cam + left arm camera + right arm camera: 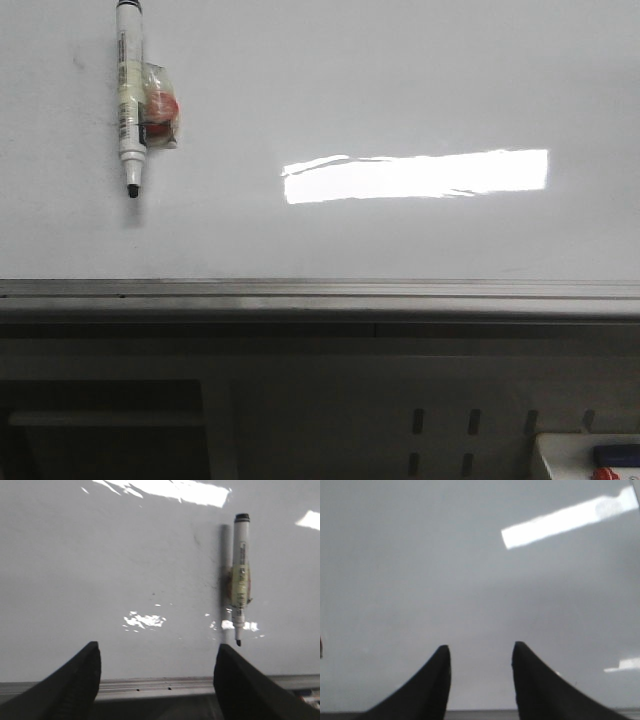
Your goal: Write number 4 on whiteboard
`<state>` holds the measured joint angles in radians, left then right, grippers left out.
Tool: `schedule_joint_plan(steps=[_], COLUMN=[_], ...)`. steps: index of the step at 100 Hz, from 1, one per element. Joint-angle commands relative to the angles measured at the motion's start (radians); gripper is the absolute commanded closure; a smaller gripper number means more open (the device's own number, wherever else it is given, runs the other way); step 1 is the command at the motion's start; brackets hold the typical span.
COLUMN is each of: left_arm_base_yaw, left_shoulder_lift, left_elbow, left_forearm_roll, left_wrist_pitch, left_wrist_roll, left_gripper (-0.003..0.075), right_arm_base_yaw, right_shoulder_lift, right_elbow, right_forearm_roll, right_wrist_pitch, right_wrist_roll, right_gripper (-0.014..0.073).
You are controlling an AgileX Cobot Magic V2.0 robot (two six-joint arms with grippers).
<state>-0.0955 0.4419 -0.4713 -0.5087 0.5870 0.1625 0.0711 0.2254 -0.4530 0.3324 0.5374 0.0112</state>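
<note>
The whiteboard (pixel 400 80) fills the front view, glossy white with a grey rail along its near edge. No number 4 shows on it. A white marker (pixel 128 95) with a dark tip lies on the board at the far left, its tip toward the rail, with a small taped red-and-clear piece beside its barrel. In the left wrist view my left gripper (pixel 157 652) is open and empty above the rail, the marker (pixel 239 575) beyond its right-hand finger and apart from it. My right gripper (pixel 481 652) is open over bare whiteboard (pixel 420 555). Neither gripper appears in the front view.
A bright rectangular light glare (pixel 415 175) lies on the board's middle. The grey edge rail (pixel 320 290) runs the whole width. Below it is a dark frame with slots, and a white box (pixel 590 455) holding blue and red items sits at the lower right.
</note>
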Motion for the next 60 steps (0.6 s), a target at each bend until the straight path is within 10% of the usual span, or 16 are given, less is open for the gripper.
schedule_joint_plan(steps=[1, 60], left_arm_base_yaw=[-0.047, -0.4], left_shoulder_lift=[0.094, 0.546], left_elbow=[-0.055, -0.149], left_forearm_roll=[-0.128, -0.342], left_wrist_pitch=[-0.036, -0.329], left_wrist_roll=[0.127, 0.194], left_gripper=[0.0278, 0.0313], right_arm_base_yaw=[0.026, 0.27], right_shoulder_lift=[0.047, 0.206], right_elbow=[-0.054, -0.067], right_forearm_roll=[0.003, 0.005], right_wrist_pitch=[-0.029, -0.031], right_wrist_roll=[-0.028, -0.039], right_gripper=[0.0232, 0.0232])
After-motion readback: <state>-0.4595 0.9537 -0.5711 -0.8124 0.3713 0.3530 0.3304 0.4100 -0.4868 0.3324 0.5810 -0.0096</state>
